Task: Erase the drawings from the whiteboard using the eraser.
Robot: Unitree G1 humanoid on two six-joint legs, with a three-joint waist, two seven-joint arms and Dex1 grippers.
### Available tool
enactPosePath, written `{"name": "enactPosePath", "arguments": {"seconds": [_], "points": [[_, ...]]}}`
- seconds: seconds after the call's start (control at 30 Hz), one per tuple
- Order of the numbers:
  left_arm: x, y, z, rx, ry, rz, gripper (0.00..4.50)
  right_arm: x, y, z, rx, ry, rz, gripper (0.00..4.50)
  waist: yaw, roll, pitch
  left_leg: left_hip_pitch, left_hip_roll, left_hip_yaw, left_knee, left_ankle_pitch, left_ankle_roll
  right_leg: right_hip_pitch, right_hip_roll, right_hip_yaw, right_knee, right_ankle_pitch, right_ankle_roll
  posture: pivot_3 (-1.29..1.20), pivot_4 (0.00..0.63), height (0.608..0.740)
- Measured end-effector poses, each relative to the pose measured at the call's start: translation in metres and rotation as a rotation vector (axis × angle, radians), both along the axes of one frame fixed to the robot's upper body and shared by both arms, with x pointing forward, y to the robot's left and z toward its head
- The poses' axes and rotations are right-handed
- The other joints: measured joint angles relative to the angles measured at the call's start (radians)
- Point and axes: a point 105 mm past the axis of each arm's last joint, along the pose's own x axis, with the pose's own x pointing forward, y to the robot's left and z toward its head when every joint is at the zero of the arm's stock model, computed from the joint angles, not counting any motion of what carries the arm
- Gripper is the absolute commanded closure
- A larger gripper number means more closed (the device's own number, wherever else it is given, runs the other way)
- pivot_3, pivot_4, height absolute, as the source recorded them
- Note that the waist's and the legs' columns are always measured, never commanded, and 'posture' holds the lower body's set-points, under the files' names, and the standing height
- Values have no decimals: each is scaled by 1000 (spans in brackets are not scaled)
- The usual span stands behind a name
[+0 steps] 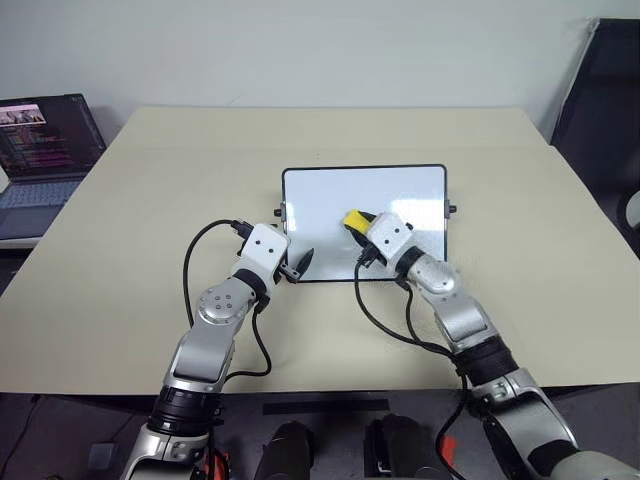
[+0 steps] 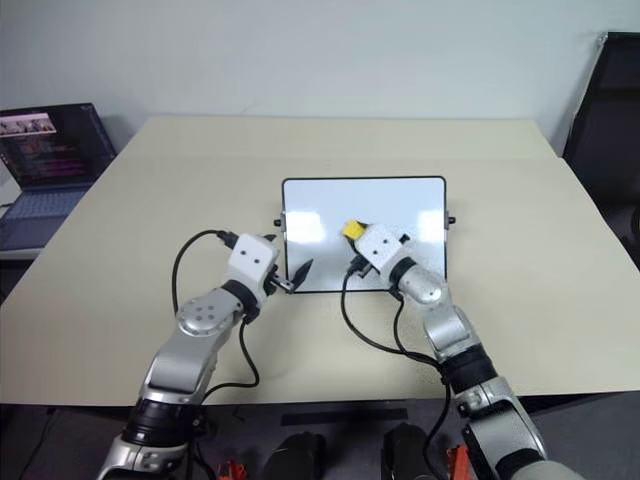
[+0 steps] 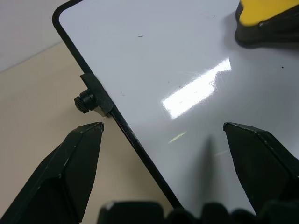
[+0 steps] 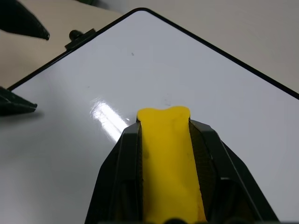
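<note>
Yellow eraser (image 4: 169,163): one, in right gripper (image 4: 166,122); one whiteboard (image 1: 330,195).

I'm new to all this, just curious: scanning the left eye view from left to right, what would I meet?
Laptop → left gripper at the whiteboard's left edge → yellow eraser in the right gripper.

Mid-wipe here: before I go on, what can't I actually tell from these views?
- Eraser underside: hidden between the right gripper fingers, so contact with the whiteboard is unclear.
- Drawings: only faint specks, too small to judge.
- Board beneath the right gripper: covered in head views.
- Laptop: cut off by the edge.
</note>
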Motion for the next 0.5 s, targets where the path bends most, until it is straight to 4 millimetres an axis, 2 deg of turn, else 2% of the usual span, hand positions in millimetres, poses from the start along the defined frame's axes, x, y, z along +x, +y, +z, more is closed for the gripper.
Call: {"name": "enactPosePath", "arguments": {"seconds": [0.2,0.37,0.43,0.5], "points": [[-9,-7,-3,-31,2,-34,0,-27,-14,11,116,56,32,3394,0,0,0,-2,1,0,-3,-1,-1,0,0,0,-6,0,1,0,150,740],[-19,-26,7,-113,-20,-142,0,-37,-49,13,126,101,-85,3394,6,0,0,-3,0,0,-1,-1,-1,0,-2,-1,-6,1,2,0,150,740],[-23,-38,8,-136,-17,-214,0,-37,-61,17,131,103,-141,3394,6,0,0,-3,0,0,-1,-1,-1,0,-1,-1,-6,1,2,0,150,740],[-30,-56,8,-158,-2,-317,0,-39,-81,16,126,119,-225,3394,7,0,0,-3,-1,0,-1,-1,-1,0,-1,-1,-6,0,2,0,150,740]]}}
